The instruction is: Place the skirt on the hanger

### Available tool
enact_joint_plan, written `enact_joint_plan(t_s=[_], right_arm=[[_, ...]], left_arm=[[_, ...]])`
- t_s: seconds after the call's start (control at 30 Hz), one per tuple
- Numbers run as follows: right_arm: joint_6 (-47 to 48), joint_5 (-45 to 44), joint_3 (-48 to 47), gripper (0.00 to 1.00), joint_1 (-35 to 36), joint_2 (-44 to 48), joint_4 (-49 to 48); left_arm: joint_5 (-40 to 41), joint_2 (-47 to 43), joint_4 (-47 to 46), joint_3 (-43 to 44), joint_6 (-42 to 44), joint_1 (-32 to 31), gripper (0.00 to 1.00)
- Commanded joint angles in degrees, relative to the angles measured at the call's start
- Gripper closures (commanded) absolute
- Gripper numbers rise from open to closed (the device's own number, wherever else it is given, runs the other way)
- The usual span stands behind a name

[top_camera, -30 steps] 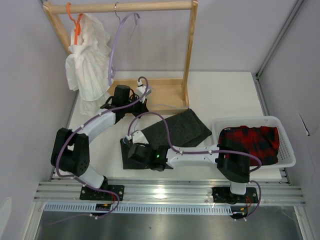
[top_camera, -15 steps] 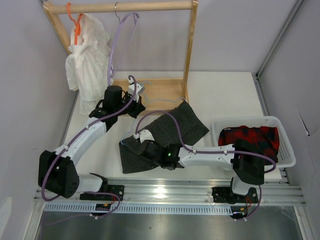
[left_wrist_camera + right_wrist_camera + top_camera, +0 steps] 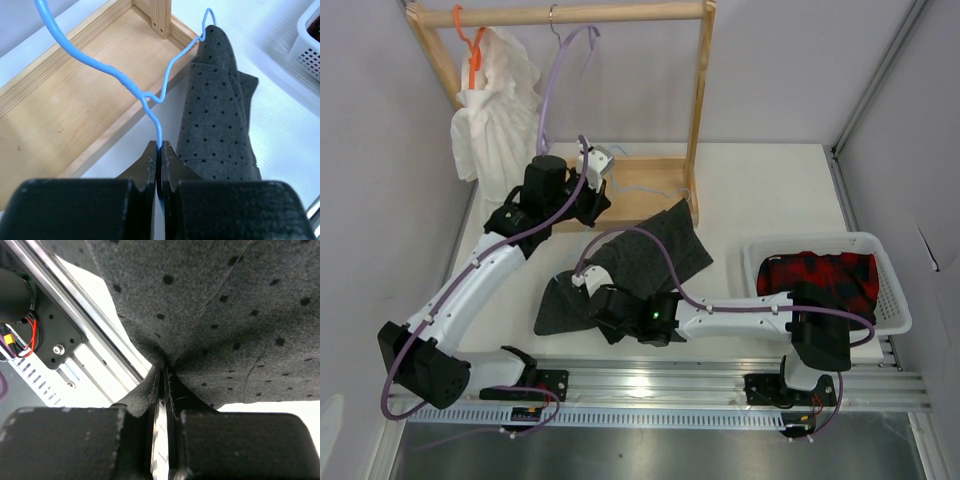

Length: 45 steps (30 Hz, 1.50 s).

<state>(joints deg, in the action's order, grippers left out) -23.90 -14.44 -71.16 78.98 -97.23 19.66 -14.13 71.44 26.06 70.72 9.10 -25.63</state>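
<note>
The left gripper (image 3: pixel 159 150) clamps the hanger (image 3: pixel 131 86), far left; the right gripper (image 3: pixel 162 375) pinches the skirt's (image 3: pixel 210 300) near end.

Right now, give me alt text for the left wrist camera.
The left gripper pinches a thin light-blue wire hanger, whose far end meets the dotted grey skirt on the right. A wooden rack base lies to the left.

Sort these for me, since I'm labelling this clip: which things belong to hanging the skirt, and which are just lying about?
In the job: skirt, pinched by the right claw; light-blue wire hanger, pinched by the left claw.
Lying about: wooden rack, white garment on orange hanger, lavender hanger, plaid garment in white basket.
</note>
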Motion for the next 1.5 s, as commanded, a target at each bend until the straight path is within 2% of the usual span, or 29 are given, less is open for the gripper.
enact_joint_plan(t_s=[0.0, 0.1, 0.23, 0.27, 0.33, 0.43, 0.53, 0.6, 0.77, 0.9, 0.93, 0.97, 1.17, 1.3, 1.47], right_arm=[[-0.5, 3.8, -0.6, 0.97, 1.1, 0.9, 0.6], [0.2, 3.6, -1.5, 0.97, 0.7, 0.0, 0.5], [0.8, 5.6, -3.4, 0.87, -1.9, 0.3, -0.3], [1.3, 6.3, -4.1, 0.77, -2.7, 0.5, -0.5], [2.0, 6.7, -6.1, 0.68, -3.6, 1.1, -0.6], [3.0, 5.9, -8.6, 0.37, -4.8, 2.5, 0.8], [3.3, 5.7, -8.8, 0.26, -6.5, 5.9, 1.3], [3.1, 5.8, -8.2, 0.22, -7.7, 10.3, 1.0], [2.8, 4.5, -6.6, 0.21, -11.6, 21.5, 1.3], [3.0, 5.9, -7.1, 0.20, -22.4, 28.9, 2.7], [3.1, 7.7, -7.3, 0.22, -29.0, 30.2, 3.0], [3.2, 12.5, -8.5, 0.23, -32.5, 30.2, 3.6], [3.6, 25.3, -9.4, 0.28, -50.5, 26.9, 2.1], [4.2, 32.9, -7.4, 0.30, -55.4, 26.0, 0.0], [4.8, 35.9, -3.0, 0.30, -56.9, 26.4, -2.2]], left_arm=[[5.3, -1.6, -3.7, 5.5, 1.2, -1.9, 1.00], [6.1, -4.7, -3.6, 6.2, 1.3, -3.7, 1.00], [5.4, -9.7, -3.8, 5.3, 1.6, -6.4, 1.00], [4.6, -11.7, -3.9, 5.0, 1.7, -6.5, 1.00], [3.7, -13.2, -4.0, 3.9, 1.6, -7.0, 1.00], [3.4, -14.9, -3.5, 3.6, 1.2, -7.3, 1.00], [3.1, -15.7, -3.1, 3.6, 1.3, -8.0, 1.00], [2.4, -16.2, -3.0, 3.7, 1.2, -8.2, 1.00], [1.7, -16.9, -1.9, 4.3, 1.3, -8.3, 1.00], [0.1, -17.4, -0.8, 5.0, 0.4, -8.4, 1.00], [-0.2, -17.5, -0.8, 5.1, 0.3, -8.4, 1.00], [-0.4, -17.6, -0.4, 5.2, 0.0, -8.4, 1.00], [-2.3, -18.1, 0.0, 6.1, -1.6, -8.4, 1.00], [-3.2, -18.2, 0.2, 6.5, -2.3, -8.4, 1.00], [-4.1, -17.7, 0.4, 7.3, -2.9, -8.3, 1.00]])
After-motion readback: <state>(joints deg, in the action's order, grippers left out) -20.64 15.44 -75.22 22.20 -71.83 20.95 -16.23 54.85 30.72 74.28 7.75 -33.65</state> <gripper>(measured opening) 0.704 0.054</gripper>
